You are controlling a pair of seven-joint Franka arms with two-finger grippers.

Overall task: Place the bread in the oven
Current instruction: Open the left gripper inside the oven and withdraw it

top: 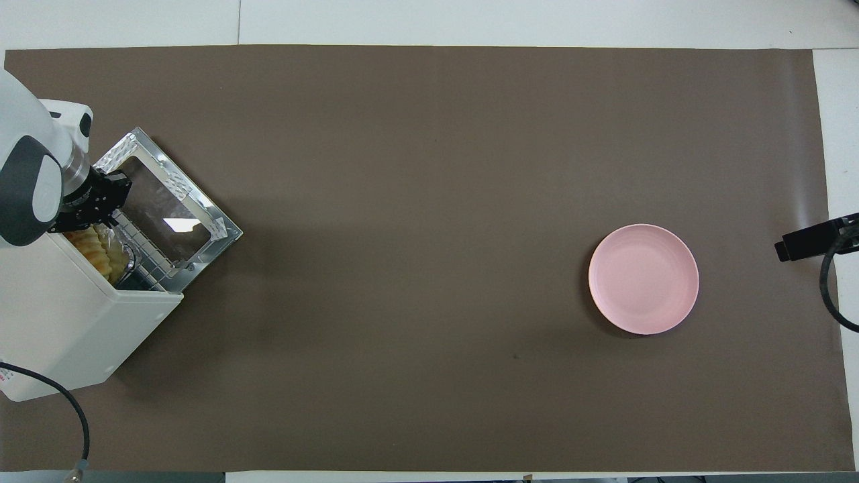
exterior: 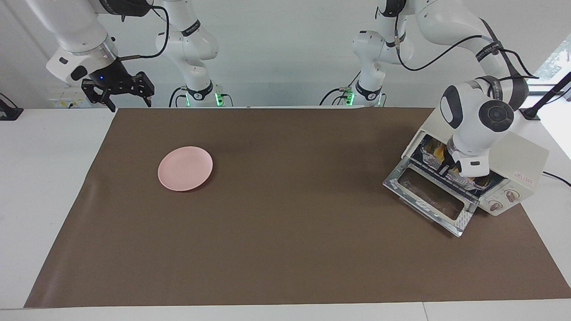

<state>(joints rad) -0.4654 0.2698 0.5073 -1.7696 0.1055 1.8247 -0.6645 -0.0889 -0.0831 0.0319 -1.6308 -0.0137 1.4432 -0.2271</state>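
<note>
The cream-white oven stands at the left arm's end of the table. Its glass door is folded down flat. Inside on the rack sits a crinkled foil tray carrying the golden ridged bread, mostly hidden by the oven's top. My left gripper reaches into the oven's mouth, shut on the tray's rim. My right gripper waits open, raised over the middle of its own end of the table.
A round pink plate lies on the brown mat toward the right arm's end. A power cable runs from the oven off the left arm's end of the table.
</note>
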